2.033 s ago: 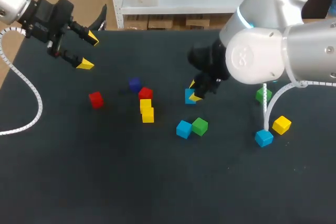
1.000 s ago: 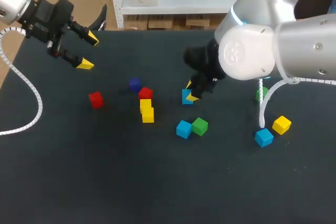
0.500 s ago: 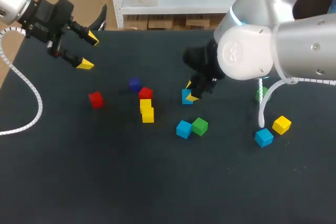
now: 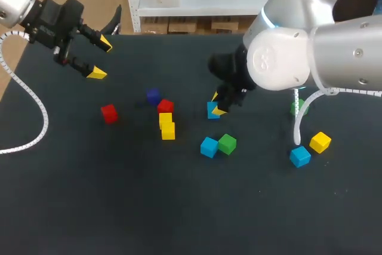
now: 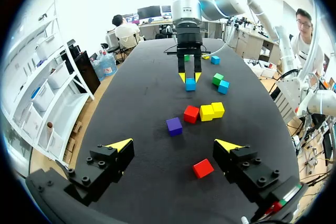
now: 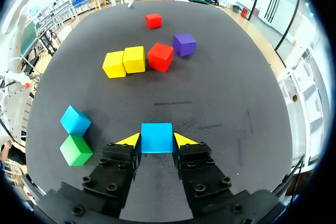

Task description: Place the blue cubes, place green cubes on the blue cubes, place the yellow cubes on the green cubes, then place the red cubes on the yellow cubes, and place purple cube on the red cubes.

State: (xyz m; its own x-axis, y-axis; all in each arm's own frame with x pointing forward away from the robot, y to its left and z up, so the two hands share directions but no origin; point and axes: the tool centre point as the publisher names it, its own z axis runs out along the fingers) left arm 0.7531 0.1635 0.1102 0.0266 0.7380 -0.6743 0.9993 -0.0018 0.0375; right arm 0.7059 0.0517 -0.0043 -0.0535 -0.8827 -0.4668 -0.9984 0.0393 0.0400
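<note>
My right gripper [image 4: 216, 104] is shut on a blue cube [image 6: 156, 137] low over the middle of the table; whether the cube touches the table I cannot tell. Ahead of it lie a purple cube [image 6: 184, 44], a red cube [image 6: 160, 56] and two yellow cubes [image 6: 134, 59] in a row, with a second red cube [image 6: 153, 20] farther off. Beside the right gripper sit another blue cube [image 4: 209, 147] and a green cube [image 4: 227, 143], touching. My left gripper [image 4: 100, 58] hangs open over the far left corner, holding nothing.
Near the right edge lie a third blue cube [image 4: 299, 156] and a yellow cube [image 4: 320, 141]. A green cube [image 4: 296, 107] is partly hidden behind my right arm and its white cable.
My right gripper shifted a little to the left with the blue cube in it, then stayed put. The left arm and the loose cubes have not moved.
</note>
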